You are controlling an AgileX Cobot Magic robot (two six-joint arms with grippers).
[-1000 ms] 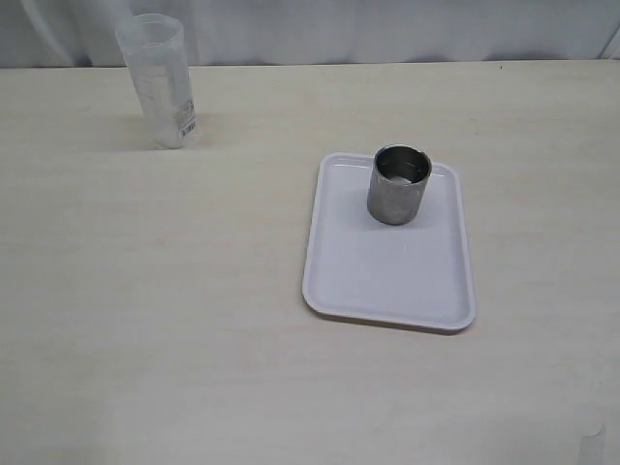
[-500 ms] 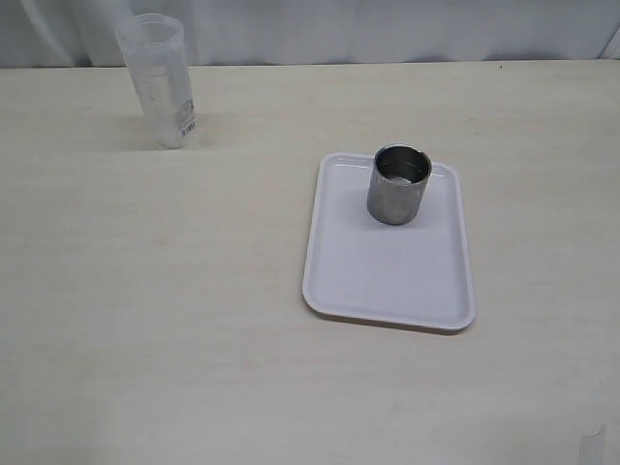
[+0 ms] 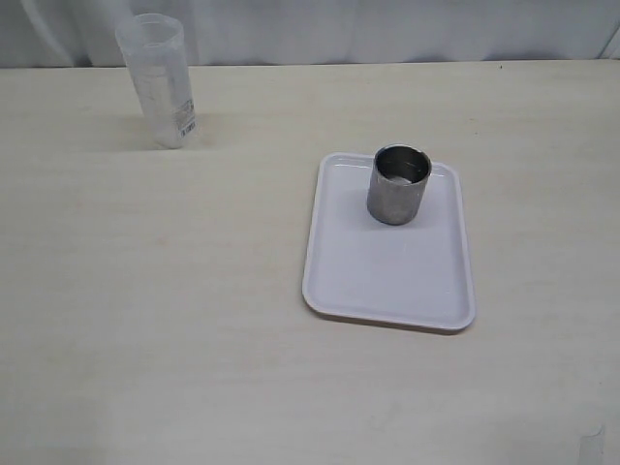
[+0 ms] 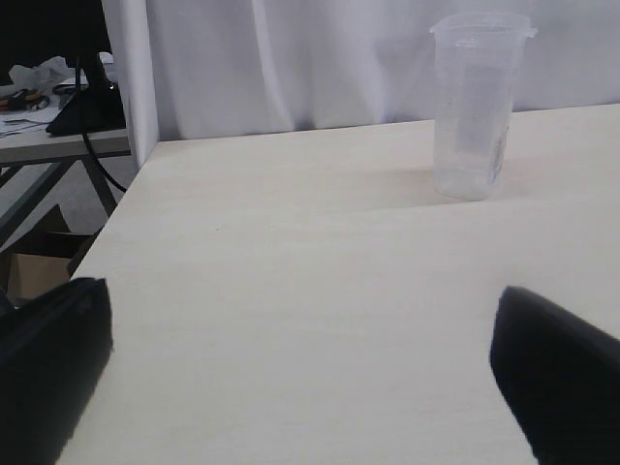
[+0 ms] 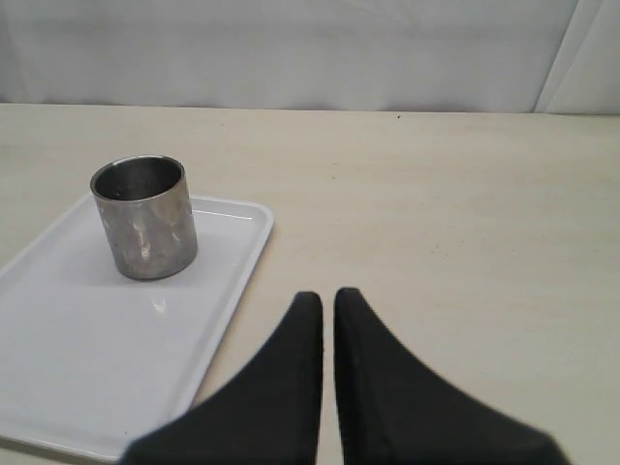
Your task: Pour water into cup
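The short brushed-steel cup (image 3: 398, 183) stands upright at the far end of a white tray (image 3: 387, 281); it also shows in the right wrist view (image 5: 143, 216). A tall clear plastic tumbler (image 3: 160, 81) with a small label stands at the far left of the table, and shows in the left wrist view (image 4: 477, 105). Water in it cannot be made out. My left gripper (image 4: 300, 373) is open wide and empty, well short of the tumbler. My right gripper (image 5: 327, 302) is shut and empty, beside the tray's edge (image 5: 232, 291). Neither gripper shows in the exterior view.
The pale wooden table (image 3: 145, 291) runs to a white curtain (image 3: 339, 29) at the back. In the left wrist view the table's side edge (image 4: 114, 208) shows, with a desk and cables (image 4: 58, 107) beyond it.
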